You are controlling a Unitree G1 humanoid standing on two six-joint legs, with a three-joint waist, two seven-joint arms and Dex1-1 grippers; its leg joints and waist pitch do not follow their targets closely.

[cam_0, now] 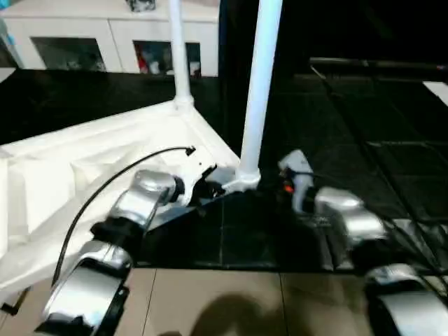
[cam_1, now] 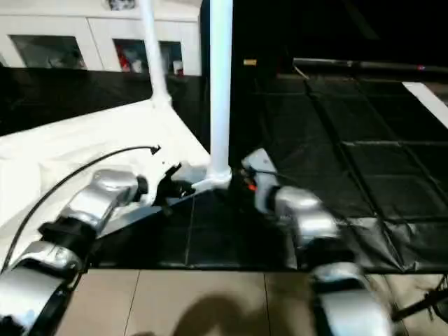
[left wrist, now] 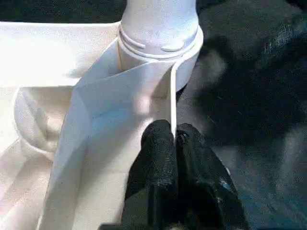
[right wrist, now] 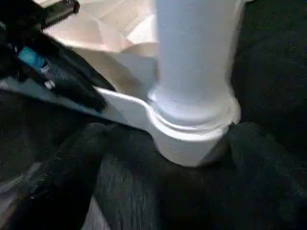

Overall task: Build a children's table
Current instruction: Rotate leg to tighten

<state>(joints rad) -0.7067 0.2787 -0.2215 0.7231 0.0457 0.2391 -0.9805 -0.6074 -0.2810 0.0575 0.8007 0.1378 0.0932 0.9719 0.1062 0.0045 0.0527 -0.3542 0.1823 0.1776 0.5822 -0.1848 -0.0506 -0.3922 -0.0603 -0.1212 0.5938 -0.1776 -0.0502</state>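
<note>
Two legs [cam_0: 260,84] stand in the tabletop [cam_0: 105,175]'s corner sockets — left gripper [left wrist: 173,139] pinches its rim, right gripper [right wrist: 158,158] spread.

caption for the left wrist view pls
Left tool shut on the tabletop rim beside a seated leg.

The robot's forearms [cam_0: 140,199] are gleaming silver, rounded shells joined by black bands. A thin black cable [cam_0: 105,192] is arching over the left one, and black fingers [left wrist: 160,163] are ending it.

A white cabinet [cam_0: 112,35] with glass doors stands at eleven o'clock, behind black floor mats [cam_0: 364,140].
</note>
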